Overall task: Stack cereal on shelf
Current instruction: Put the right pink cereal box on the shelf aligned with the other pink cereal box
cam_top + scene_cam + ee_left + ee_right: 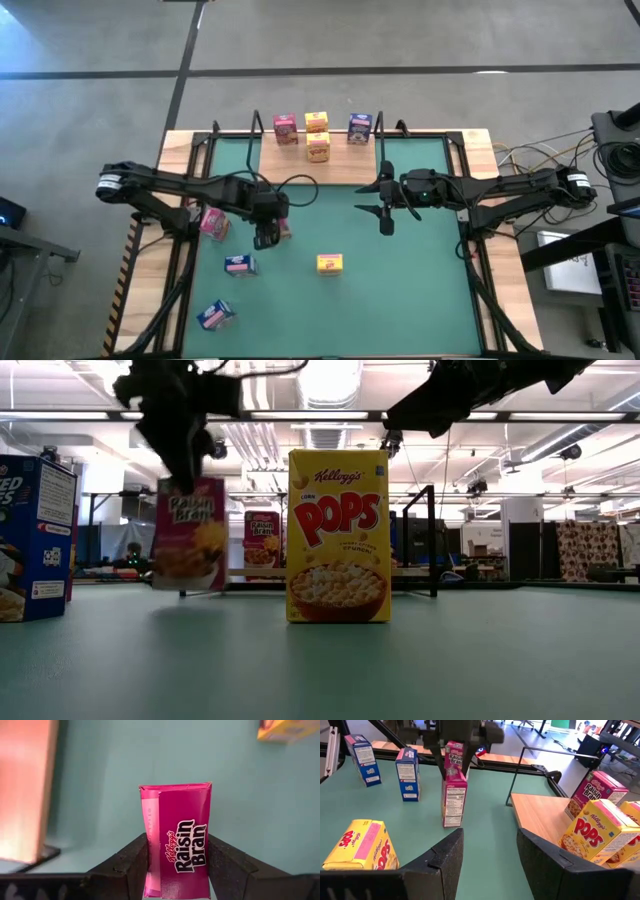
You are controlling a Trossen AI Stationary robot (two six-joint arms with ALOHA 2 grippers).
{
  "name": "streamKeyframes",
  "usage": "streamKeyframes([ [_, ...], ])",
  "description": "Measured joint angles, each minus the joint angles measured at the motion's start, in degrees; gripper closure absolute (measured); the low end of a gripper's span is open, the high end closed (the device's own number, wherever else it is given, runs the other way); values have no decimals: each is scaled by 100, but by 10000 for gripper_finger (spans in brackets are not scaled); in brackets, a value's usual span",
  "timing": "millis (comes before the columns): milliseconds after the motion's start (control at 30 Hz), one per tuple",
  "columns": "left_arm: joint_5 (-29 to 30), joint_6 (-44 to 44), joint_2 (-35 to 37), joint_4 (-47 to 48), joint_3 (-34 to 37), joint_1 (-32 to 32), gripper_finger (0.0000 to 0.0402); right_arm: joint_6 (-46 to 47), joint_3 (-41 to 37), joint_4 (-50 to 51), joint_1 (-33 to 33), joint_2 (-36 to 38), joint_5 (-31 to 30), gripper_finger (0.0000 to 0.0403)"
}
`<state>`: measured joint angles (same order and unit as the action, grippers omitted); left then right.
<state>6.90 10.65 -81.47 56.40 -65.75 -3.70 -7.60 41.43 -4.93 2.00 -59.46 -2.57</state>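
Where clamped, pink Raisin Bran box [180, 847].

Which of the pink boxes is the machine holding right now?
The pink Raisin Bran box clamped in the left hand, lifted just off the green mat. Another pink box sits beside it on the mat; a third pink box stands on the shelf.

You had open mat [400, 300] across the right half & centre front; the yellow box [330, 263] stood alone mid-mat; two blue boxes [239, 265] [215, 315] & a pink one [214, 223] crowded the left side; the shelf [330, 150] at the back carried four boxes between its wire brackets [257, 125], w/ bare board along the front.
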Motion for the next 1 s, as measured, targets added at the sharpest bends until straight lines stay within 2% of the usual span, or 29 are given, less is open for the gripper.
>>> streamKeyframes([
  [133, 512, -442, 0, 382, -496, 0, 242, -4, 0, 0, 0, 0, 0, 229],
  [267, 1457, -1139, 0, 806, -938, 34, 242, -7, 0, 0, -2, 0, 0, 229],
  [367, 1734, -1736, 0, 831, -1180, 189, 242, 0, 0, 0, -1, 0, 0, 229],
  [667, 1723, -3293, 2, 621, -1435, 1418, 242, 0, 0, 2, 0, 0, 0, 229],
  [1000, 282, -4636, -26, -308, -1327, 3050, 242, -53, 0, 0, 0, 0, 0, 229],
])
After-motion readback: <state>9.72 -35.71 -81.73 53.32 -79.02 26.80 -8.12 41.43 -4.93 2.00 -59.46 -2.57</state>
